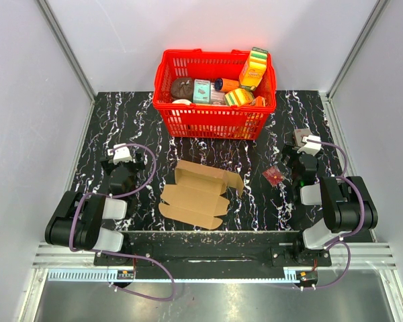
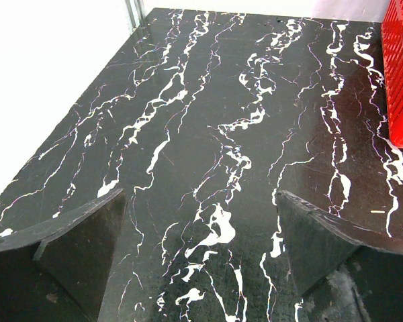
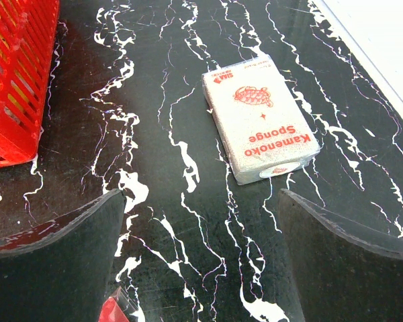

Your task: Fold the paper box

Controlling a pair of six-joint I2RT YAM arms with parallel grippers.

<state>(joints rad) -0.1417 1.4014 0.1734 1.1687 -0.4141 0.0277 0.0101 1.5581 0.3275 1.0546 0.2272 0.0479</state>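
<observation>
Far red basket (image 1: 208, 124) holds colourful packages (image 1: 201, 90); paper box (image 1: 198, 194) lies half-folded nearer. Left arm (image 1: 87, 218) and right arm (image 1: 342, 201) tucked back, jaws open.

The left gripper (image 2: 200, 201) hangs wide open over the black marbled table (image 2: 208, 100); a red basket (image 2: 401, 74) stands at the right.

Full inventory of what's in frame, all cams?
paper box: 1, brown, lying open, table centre
basket: 1, red, far centre
packaged goods: several, mixed colours, inside basket; exact count unclear
small packet: 1, red, right of paper box
sponge pack: 1, white with red print, ahead of right end effector
table: 1, black with white veining
left end effector: 1, black, open, empty
right end effector: 1, black, open, empty
</observation>
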